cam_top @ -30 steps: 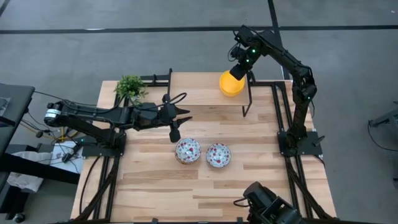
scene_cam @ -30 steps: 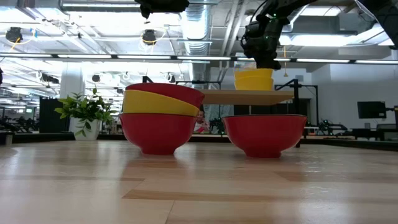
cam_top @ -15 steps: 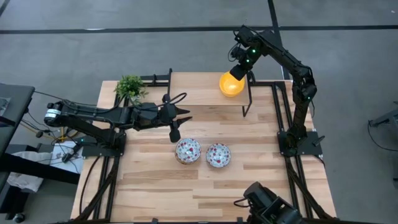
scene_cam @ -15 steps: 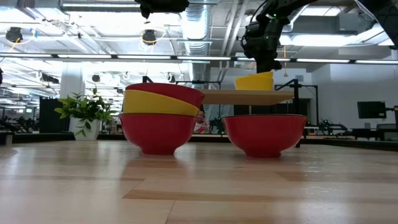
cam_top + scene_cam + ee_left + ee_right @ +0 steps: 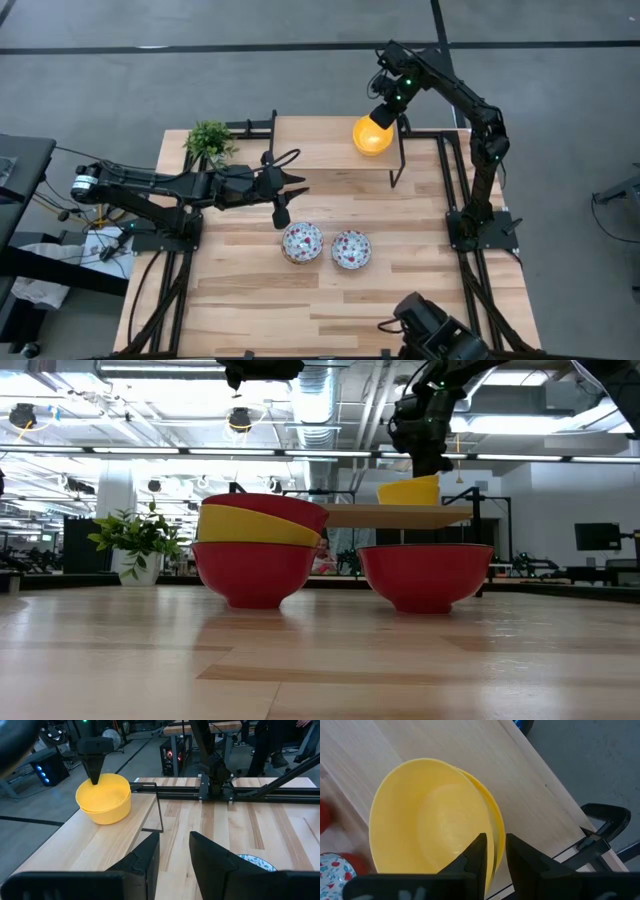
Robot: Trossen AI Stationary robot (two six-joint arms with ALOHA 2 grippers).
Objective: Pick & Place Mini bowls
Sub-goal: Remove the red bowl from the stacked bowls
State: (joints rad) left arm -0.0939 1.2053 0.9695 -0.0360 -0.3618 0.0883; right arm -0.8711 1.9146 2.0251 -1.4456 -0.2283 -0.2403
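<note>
Two nested yellow mini bowls (image 5: 372, 136) sit on a raised wooden shelf (image 5: 318, 148) at the table's far side. My right gripper (image 5: 386, 112) is slightly open around the rim of the upper one (image 5: 435, 825), which is tilted in the lower one (image 5: 501, 832). Near the table's middle, a floral bowl (image 5: 302, 241) tops a stack of red, yellow and red (image 5: 258, 555). A single floral bowl (image 5: 351, 249) stands to its right. My left gripper (image 5: 290, 198) hovers open above the table, left of and beyond the stack. My right gripper loosely straddles the upper yellow bowl's rim (image 5: 489, 840), one finger (image 5: 476, 854) inside the bowl and one (image 5: 519, 857) outside. It comes from above, pointing down, at the bowl's far-right side. That side is raised (image 5: 428, 482), and the opposite side rests in the lower bowl.
A small green plant (image 5: 210, 140) stands at the table's far-left corner. The shelf's black leg (image 5: 397, 165) drops to the table near the yellow bowls. Black frame rails (image 5: 260, 795) run along the table's right side. Bare wood lies toward the near edge.
The upper yellow bowl has tipped. It sat higher a second ago; now it has dropped into the lower one, with the side at my right gripper raised and the opposite side down. My right gripper has opened slightly.
</note>
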